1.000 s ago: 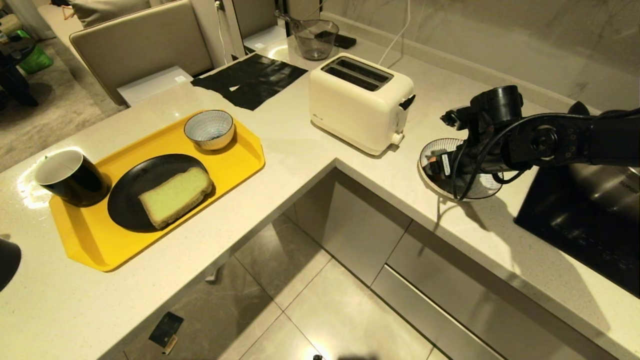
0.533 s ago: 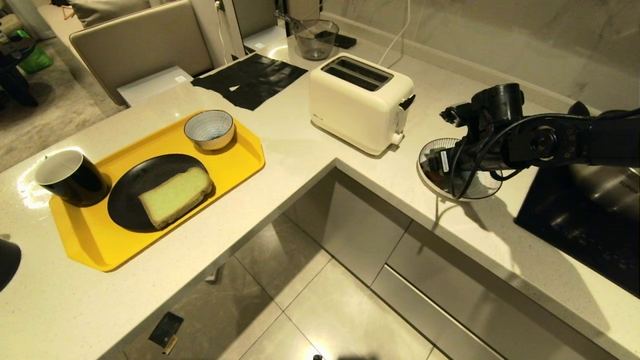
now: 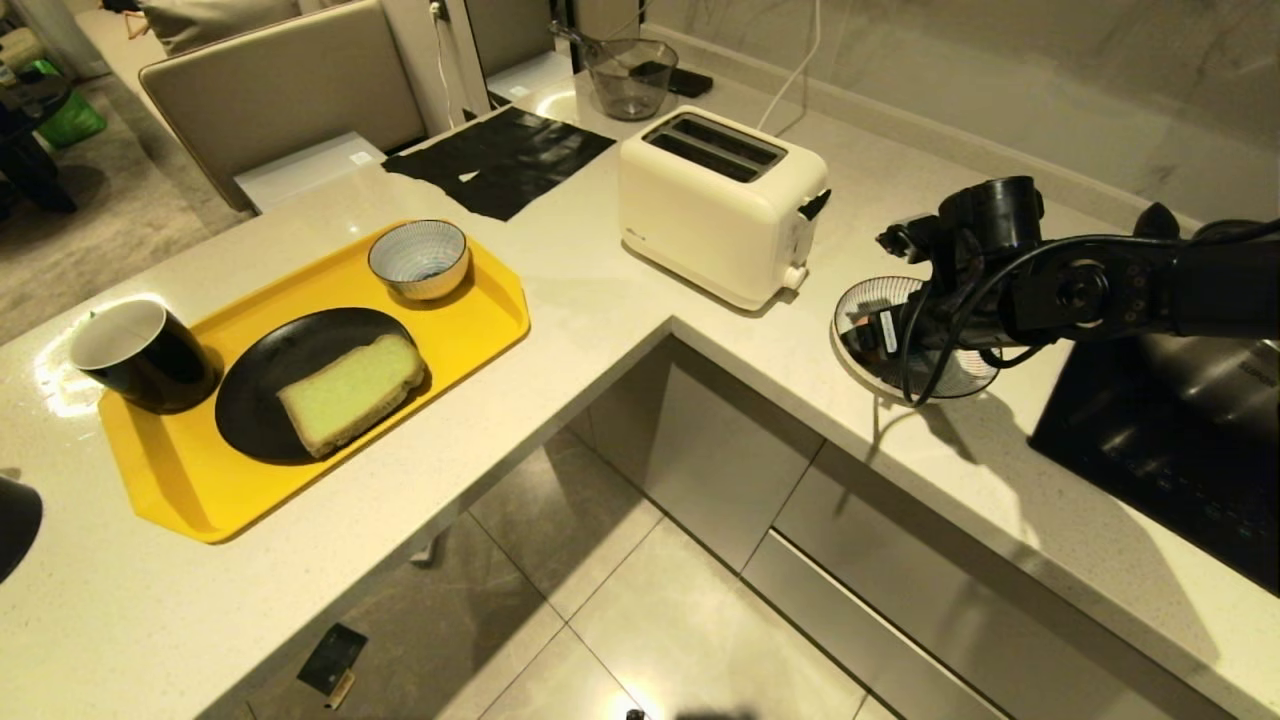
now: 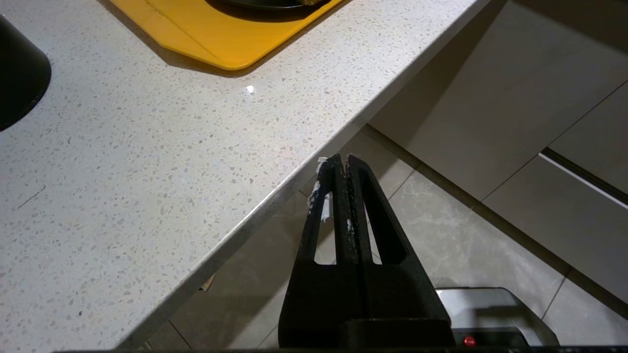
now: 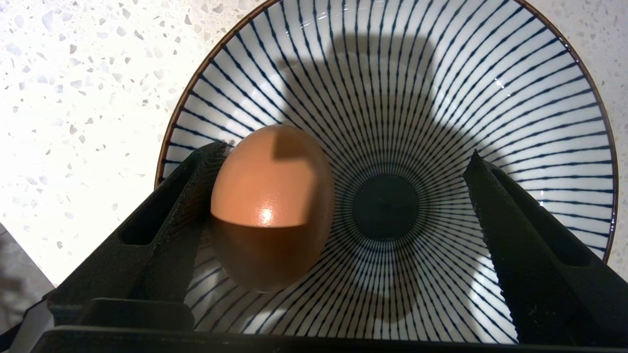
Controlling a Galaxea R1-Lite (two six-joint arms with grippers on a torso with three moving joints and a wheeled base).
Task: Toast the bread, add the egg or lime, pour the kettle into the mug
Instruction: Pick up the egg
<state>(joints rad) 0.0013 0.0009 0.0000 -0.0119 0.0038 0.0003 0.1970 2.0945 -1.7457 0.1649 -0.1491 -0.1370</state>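
Observation:
The bread [image 3: 350, 392] lies on a black plate [image 3: 260, 400] on the yellow tray [image 3: 470, 330]. The mug [image 3: 140, 355] stands at the tray's left corner. A brown egg [image 5: 272, 206] rests in a shallow blue-and-white striped dish [image 5: 490, 73]. My right gripper [image 5: 344, 153] hangs open over that dish, with the egg between its fingers, close against one of them. In the head view this gripper [image 3: 880, 335] is right of the toaster [image 3: 715, 205]. Only a black curved part of the kettle [image 3: 15, 525] shows at the left edge. My left gripper [image 4: 338, 159] is shut and empty, parked off the counter edge.
A small striped bowl [image 3: 418, 258] sits at the tray's far end. A black hob [image 3: 1150, 440] with a steel pot [image 3: 1220, 370] lies right of the striped dish. A black sheet [image 3: 500, 155] is left of the toaster and a clear jug [image 3: 628, 78] behind it. The L-shaped counter wraps around open floor.

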